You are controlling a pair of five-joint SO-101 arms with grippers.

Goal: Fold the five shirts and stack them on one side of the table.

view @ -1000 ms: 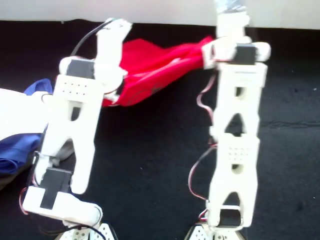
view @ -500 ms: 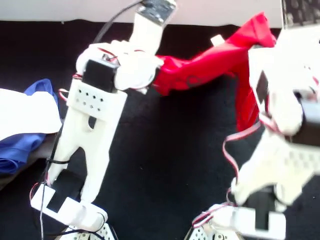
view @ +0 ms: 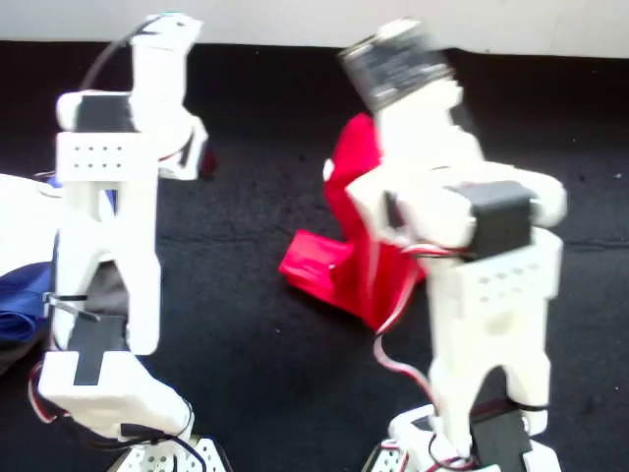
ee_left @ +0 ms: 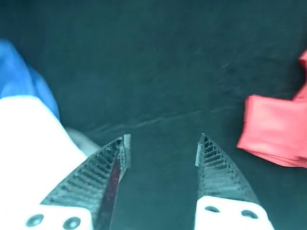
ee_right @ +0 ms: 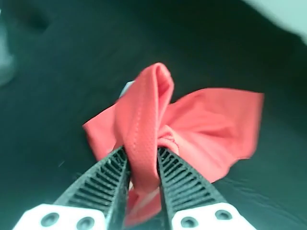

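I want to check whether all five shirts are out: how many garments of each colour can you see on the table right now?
red shirt: 1
white shirt: 1
blue shirt: 1, as far as can be told
grey shirt: 1
Total: 4 in sight

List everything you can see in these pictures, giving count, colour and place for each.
red shirt: one, red, mid-table, part lying flat, part held up.
white shirt: one, white, at the table's left edge in the high view.
blue shirt: one, blue, against the white shirt.
grey shirt: one, grey, under the blue and white shirts.
table: one, black cover.
left arm, right arm: two, white, side by side.
left gripper: open, over bare table.
right gripper: shut on the red shirt.
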